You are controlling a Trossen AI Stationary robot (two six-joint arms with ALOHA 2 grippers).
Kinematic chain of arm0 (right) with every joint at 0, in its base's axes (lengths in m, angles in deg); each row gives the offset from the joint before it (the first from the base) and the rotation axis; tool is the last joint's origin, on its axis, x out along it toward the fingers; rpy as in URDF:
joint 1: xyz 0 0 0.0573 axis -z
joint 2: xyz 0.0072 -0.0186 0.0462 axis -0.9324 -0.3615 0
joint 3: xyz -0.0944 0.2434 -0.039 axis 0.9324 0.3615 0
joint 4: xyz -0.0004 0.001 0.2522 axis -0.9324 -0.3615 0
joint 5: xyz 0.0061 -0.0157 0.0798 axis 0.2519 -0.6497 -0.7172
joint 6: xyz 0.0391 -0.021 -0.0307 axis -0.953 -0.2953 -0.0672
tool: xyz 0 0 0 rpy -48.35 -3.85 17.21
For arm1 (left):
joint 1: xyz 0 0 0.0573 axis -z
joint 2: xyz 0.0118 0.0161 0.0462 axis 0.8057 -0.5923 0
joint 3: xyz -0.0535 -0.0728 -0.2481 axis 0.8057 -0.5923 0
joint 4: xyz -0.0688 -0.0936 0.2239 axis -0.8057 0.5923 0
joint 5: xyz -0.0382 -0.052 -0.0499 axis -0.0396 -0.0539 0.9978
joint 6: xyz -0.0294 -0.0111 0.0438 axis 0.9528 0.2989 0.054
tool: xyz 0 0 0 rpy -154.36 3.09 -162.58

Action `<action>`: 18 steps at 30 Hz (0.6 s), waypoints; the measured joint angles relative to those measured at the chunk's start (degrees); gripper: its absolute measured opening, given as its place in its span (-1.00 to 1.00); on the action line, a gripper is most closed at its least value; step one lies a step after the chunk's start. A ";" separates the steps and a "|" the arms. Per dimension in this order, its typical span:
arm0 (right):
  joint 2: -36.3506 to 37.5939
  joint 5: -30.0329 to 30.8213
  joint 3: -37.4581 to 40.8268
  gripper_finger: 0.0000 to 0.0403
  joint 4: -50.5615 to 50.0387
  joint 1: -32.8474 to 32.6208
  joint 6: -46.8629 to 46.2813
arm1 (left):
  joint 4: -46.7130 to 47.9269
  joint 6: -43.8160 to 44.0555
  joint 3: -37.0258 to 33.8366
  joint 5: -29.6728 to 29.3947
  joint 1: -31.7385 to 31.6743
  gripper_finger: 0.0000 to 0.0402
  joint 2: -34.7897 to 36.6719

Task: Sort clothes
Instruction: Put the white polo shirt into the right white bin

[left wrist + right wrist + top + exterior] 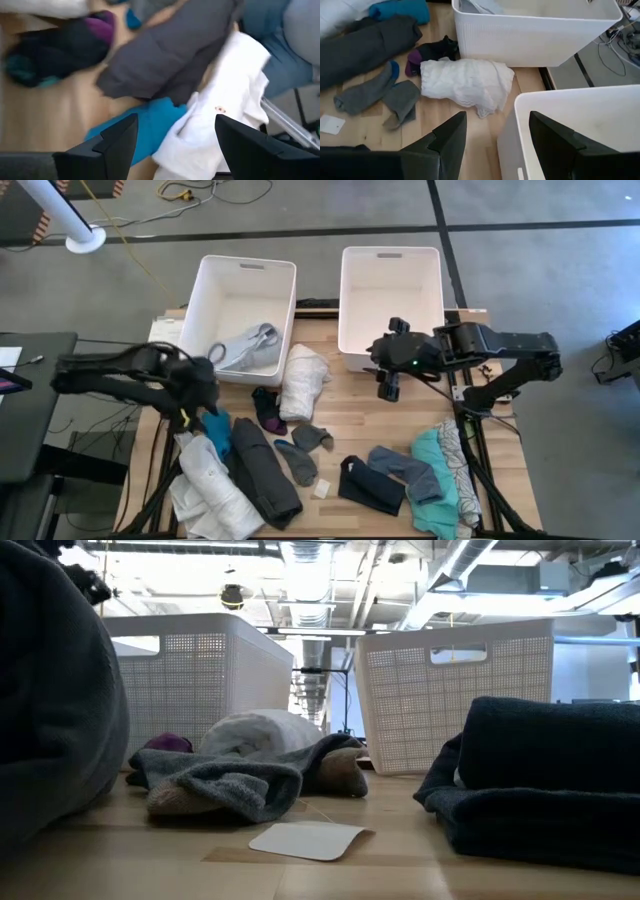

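Clothes lie scattered on the wooden table (350, 420). They include a white rolled garment (303, 380), a long dark grey one (265, 470), a blue one (217, 432), white ones (210, 490), grey socks (305, 450), a navy piece (368, 485) and a teal one (440, 480). A grey garment (245, 348) lies in the left bin (215, 280). My left gripper (207, 408) is open and empty above the blue garment (145, 125) and a white garment (220, 115). My right gripper (388, 385) is open and empty at the right bin's near wall (560, 115).
The right bin (390, 260) stands beside the left one at the table's far edge. A black and purple sock (268, 408) lies near the white roll. A small white tag (305, 838) lies on the table near the grey socks (230, 780). A patterned white cloth (462, 470) hangs at the right edge.
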 joint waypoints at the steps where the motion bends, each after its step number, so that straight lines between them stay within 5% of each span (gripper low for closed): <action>1: -0.16 0.00 0.02 0.15 0.01 0.00 -0.56 | -1.79 0.45 -1.61 0.43 1.69 0.29 -0.25; 10: -2.67 0.26 0.02 0.15 2.05 0.00 -4.13 | -14.87 2.98 -7.59 0.31 19.01 0.29 -5.98; 18: -5.65 0.77 0.02 0.15 2.79 0.00 -6.97 | -21.01 3.83 -7.59 -5.79 34.25 0.29 -14.44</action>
